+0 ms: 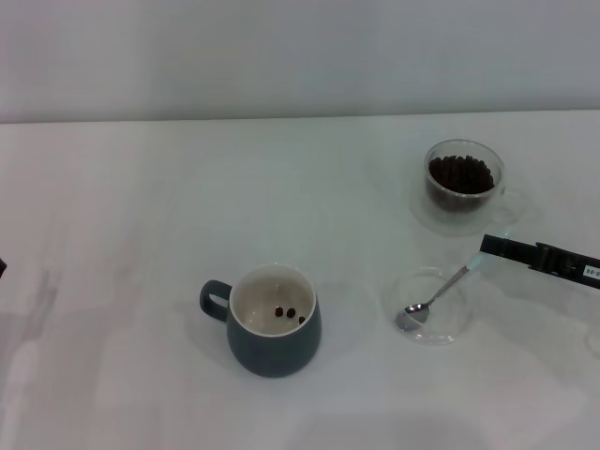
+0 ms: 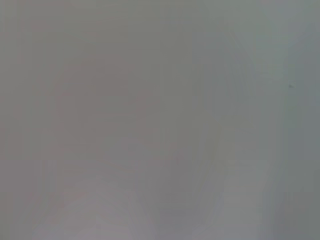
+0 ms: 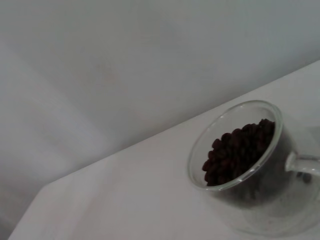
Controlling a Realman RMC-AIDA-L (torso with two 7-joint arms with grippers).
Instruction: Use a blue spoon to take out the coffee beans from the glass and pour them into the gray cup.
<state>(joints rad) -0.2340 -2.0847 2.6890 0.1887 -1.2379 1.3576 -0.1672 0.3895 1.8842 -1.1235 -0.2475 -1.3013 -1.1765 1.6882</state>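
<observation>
The gray cup stands in the middle of the table, handle to the left, with three coffee beans on its cream bottom. At the back right the glass holds many coffee beans; the right wrist view shows it close up. The blue spoon lies slanted, its silver bowl down in a flat clear saucer and its pale handle running up to my right gripper, which is opening at the handle's end. Only a dark sliver of my left arm shows at the far left edge.
The white table runs back to a pale wall. The saucer sits between the gray cup and the glass, nearer the front. The left wrist view is a blank grey surface.
</observation>
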